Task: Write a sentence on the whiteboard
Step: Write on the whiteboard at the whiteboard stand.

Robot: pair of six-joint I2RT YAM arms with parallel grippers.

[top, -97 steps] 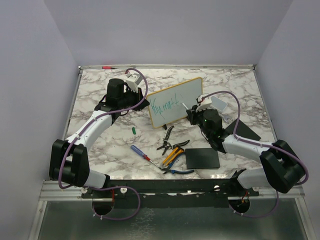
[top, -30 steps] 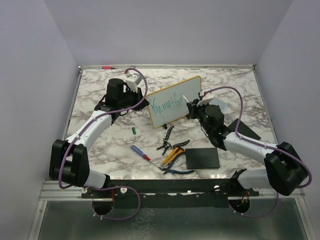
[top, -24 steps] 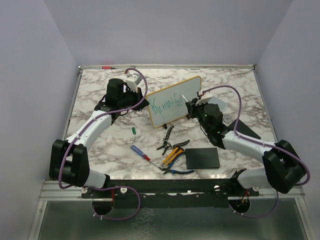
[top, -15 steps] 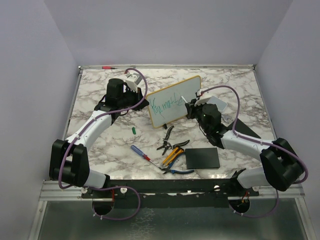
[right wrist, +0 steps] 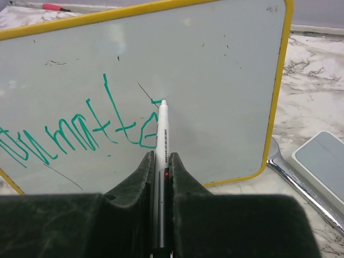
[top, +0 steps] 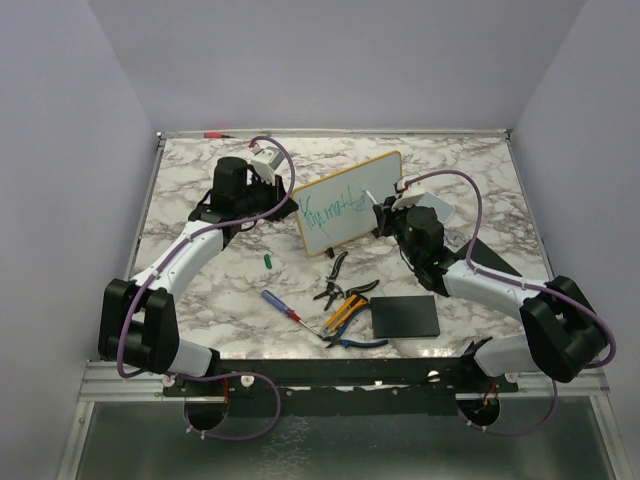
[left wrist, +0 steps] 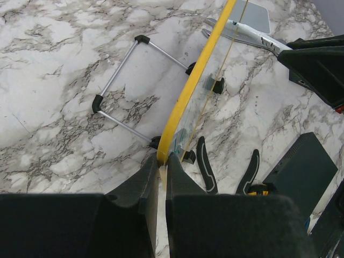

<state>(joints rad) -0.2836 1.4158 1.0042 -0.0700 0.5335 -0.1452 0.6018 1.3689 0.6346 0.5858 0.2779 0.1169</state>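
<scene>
Whiteboard (top: 350,205) is standing tilted on its dark feet toward the far middle of the marble table (top: 200,290) in the top view, with pliers (top: 335,265) lying just in front and a black pad (top: 404,317) nearer the front edge. In the left wrist view, the left gripper (left wrist: 162,161) is pinching its jaws tight on the board's yellow frame at the near end of that edge. In the right wrist view, the right gripper (right wrist: 160,157) is clamping a white marker (right wrist: 162,126) between almost-closed jaws, its tip meeting the board at the right end of the teal sentence (right wrist: 80,134).
</scene>
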